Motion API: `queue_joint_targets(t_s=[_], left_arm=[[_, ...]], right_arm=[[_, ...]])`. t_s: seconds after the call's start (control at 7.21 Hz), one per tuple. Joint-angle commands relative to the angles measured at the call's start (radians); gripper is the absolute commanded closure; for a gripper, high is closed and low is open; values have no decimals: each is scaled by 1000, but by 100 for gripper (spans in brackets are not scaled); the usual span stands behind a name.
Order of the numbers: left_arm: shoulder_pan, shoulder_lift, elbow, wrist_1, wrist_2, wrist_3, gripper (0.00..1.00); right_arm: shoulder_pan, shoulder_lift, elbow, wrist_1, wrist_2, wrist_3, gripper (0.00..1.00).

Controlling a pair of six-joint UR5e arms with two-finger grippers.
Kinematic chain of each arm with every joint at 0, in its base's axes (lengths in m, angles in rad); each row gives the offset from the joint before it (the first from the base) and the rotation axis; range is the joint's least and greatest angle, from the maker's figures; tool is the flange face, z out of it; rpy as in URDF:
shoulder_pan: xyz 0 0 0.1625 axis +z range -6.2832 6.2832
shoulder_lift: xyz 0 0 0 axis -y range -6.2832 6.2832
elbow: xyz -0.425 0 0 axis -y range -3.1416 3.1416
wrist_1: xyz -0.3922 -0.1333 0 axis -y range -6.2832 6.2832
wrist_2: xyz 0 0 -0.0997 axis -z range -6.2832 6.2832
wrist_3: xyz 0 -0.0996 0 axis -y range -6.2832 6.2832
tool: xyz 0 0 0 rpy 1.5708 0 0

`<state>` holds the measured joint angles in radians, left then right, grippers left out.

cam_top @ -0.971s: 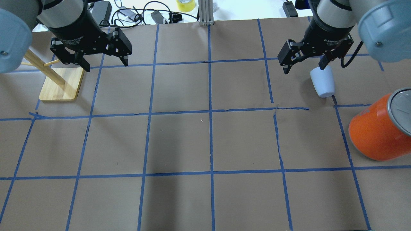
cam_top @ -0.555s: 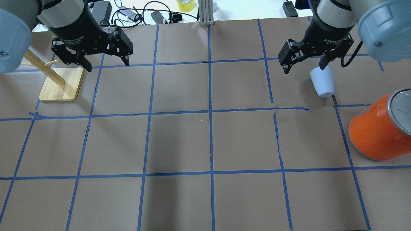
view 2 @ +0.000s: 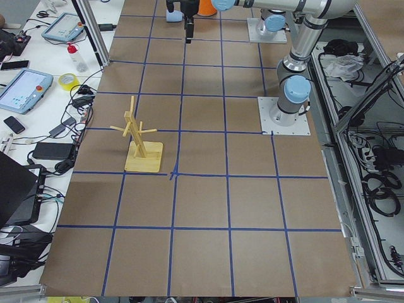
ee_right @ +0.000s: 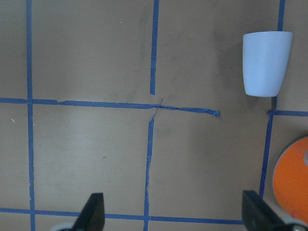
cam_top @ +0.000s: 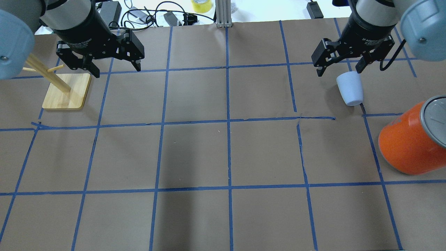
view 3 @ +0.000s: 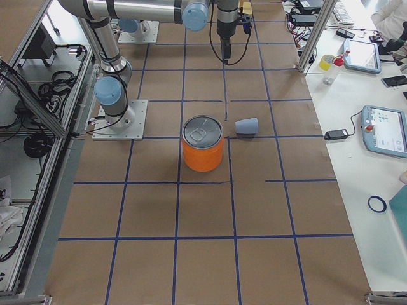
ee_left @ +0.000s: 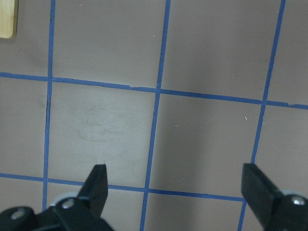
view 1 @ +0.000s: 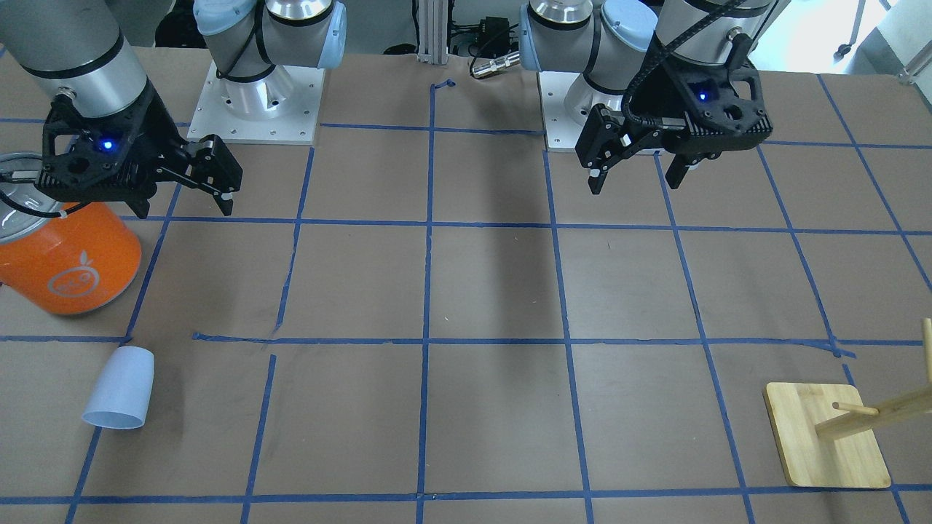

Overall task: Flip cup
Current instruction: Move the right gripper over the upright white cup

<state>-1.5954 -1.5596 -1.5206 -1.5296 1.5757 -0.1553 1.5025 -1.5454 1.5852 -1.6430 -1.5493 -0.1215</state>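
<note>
the small plastic cup (cam_top: 350, 91) is plain pale blue-lavender. the large can (cam_top: 404, 148) is bright orange with a silver lid (cam_top: 435, 118) and pale fruit logo. the paper-covered table (cam_top: 195, 153) is brown, gridded with blue tape (cam_top: 228, 153). the wooden peg stand (cam_top: 66, 92) is light tan. the left gripper (cam_top: 116, 71) and right gripper (cam_top: 338, 71) are black.

I see a tabletop (cam_top: 195, 153) covered in brown paper and squared off with blue tape (cam_top: 228, 122). Near its right end the cup (cam_top: 350, 92) lies on its side, rim toward the operators' edge. The orange can (cam_top: 407, 146) stands upright near it but apart, closer to the robot's edge. Toward the left end, on the operators' side, a wooden peg stand (cam_top: 68, 91) rests on its flat base.
</note>
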Motion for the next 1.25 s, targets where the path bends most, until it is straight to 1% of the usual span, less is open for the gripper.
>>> queue_joint_targets(t_s=[0.0,0.14,0.42,0.55,0.69,0.83,1.11], left_arm=[[0,1,-1,0,0,-1,0],[0,1,-1,0,1,-3,0],[0,3,-1,0,1,-3,0],[0,3,-3,0,1,-3,0],[0,3,-3,0,0,-4,0],[0,3,-3,0,1,-4,0],[0,3,-3,0,1,-6,0]], right_arm=[[-7,14,1,-44,11,0,0],[-31,30,1,-47,17,2,0],[-115,141,-13,-159,8,-16,0],[-167,192,-17,-190,2,-38,0],[-209,258,-10,-296,11,-123,0],[-223,324,-17,-387,11,-144,0],[-225,439,-5,-496,0,-147,0]])
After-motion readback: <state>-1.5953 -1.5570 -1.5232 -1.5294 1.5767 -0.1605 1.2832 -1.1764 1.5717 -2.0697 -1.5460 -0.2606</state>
